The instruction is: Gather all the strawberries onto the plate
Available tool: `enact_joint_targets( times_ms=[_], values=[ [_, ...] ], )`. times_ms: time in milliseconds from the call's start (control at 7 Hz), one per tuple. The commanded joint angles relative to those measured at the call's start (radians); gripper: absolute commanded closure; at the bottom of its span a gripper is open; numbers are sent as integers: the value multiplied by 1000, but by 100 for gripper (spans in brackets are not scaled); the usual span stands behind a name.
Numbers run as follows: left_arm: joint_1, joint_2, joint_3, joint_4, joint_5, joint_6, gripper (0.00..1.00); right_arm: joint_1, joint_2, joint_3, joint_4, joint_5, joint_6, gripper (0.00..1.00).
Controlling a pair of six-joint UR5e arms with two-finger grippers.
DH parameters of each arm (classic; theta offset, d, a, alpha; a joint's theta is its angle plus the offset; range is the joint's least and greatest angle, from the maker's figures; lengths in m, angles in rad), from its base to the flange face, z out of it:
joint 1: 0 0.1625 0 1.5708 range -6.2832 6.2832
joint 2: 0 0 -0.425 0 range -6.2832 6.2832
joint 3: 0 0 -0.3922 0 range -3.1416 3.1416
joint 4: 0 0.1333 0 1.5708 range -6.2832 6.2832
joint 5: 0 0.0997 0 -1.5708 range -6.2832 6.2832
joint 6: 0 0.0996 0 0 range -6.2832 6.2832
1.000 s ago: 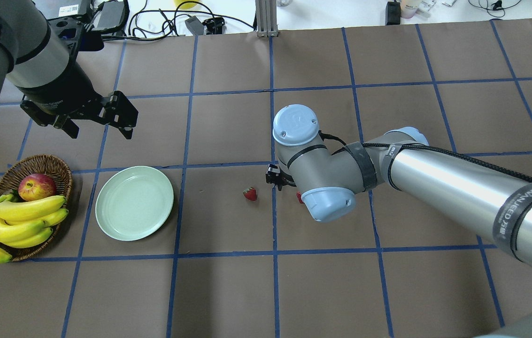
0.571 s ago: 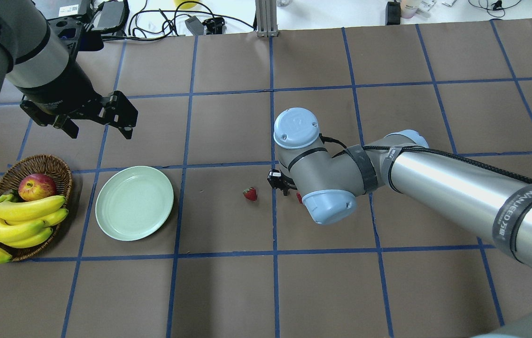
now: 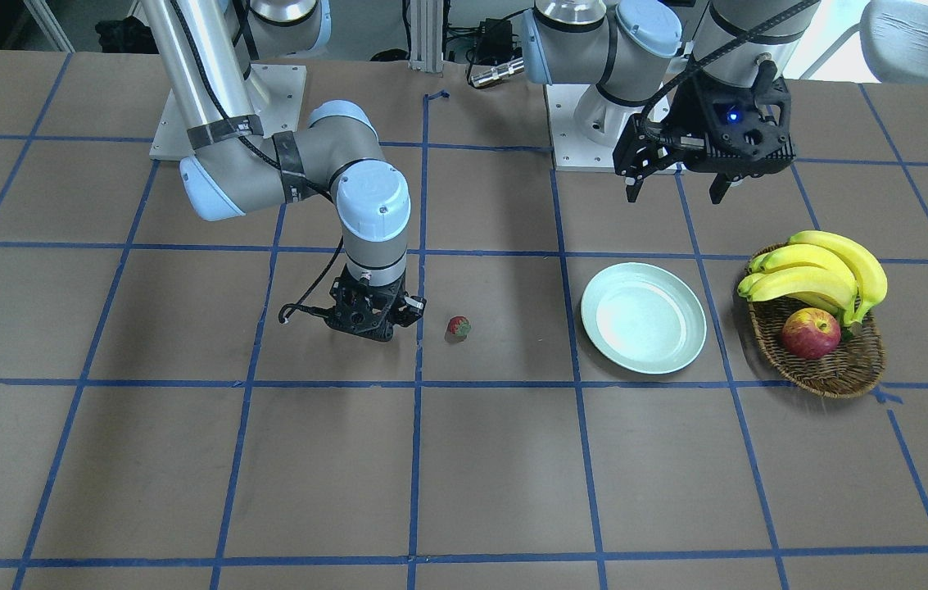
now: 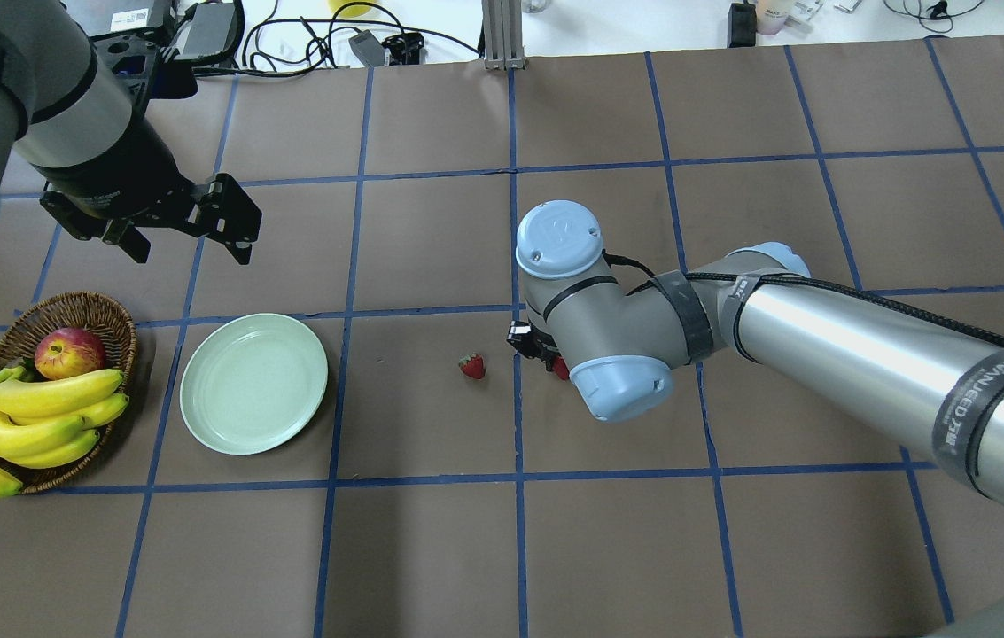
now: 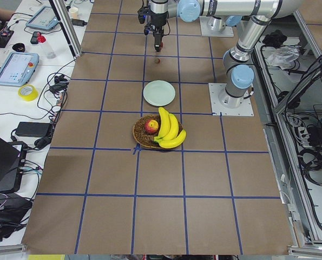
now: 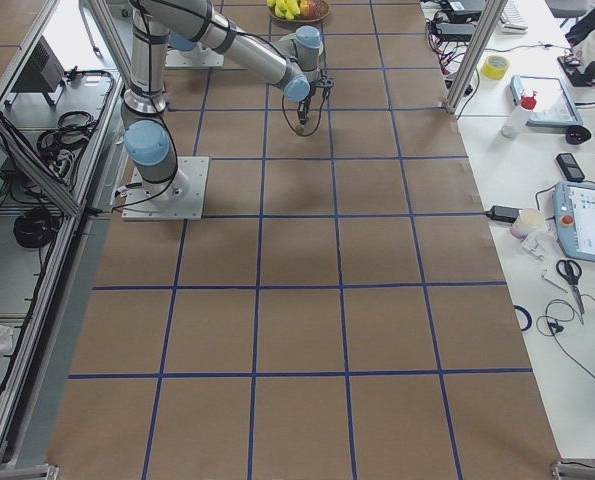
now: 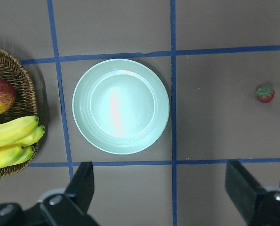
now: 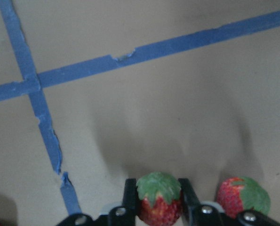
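Note:
My right gripper (image 8: 158, 203) is down at the table, its fingers (image 8: 129, 197) pressed on both sides of one strawberry (image 8: 159, 207). A second strawberry (image 8: 243, 197) lies just beside it. In the overhead view the wrist hides most of this; only a red bit (image 4: 561, 368) shows. A third strawberry (image 4: 471, 365) lies alone left of the gripper and also shows in the front view (image 3: 458, 328). The pale mint plate (image 4: 253, 383) holds nothing. My left gripper (image 4: 187, 244) is open, held high behind the plate (image 7: 121, 106).
A brown wicker basket (image 4: 67, 310) with bananas (image 4: 41, 416) and a red-yellow apple (image 4: 69, 352) stands left of the plate, close to its rim. Blue tape lines cross the brown table. Cables and gear lie along the far edge.
My right wrist has shifted slightly and settled low over the two strawberries. The lone strawberry, the plate and my left arm have not moved.

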Motion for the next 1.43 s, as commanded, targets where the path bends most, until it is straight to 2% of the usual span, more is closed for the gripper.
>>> enact_joint_targets(
  times_ms=[0,143,714,1000,1143,1286],
  values=[
    [-1,2,-7,2,-1,0,0,17,-16,-42,2,7,75,90],
    [-1,2,-7,2,-2,-2,0,43,-13,-88,7,65,156,89],
    [-1,2,-13,4,-2,-11,0,187,48,-159,-13,75,550,87],
    [-1,3,-13,5,-2,-5,0,213,110,-198,-21,76,648,77],
    [-1,5,-12,5,-2,-5,0,213,121,-199,-22,101,663,69],
    [-1,5,-12,4,-1,-5,0,213,127,-199,-33,115,663,56]
  ],
)
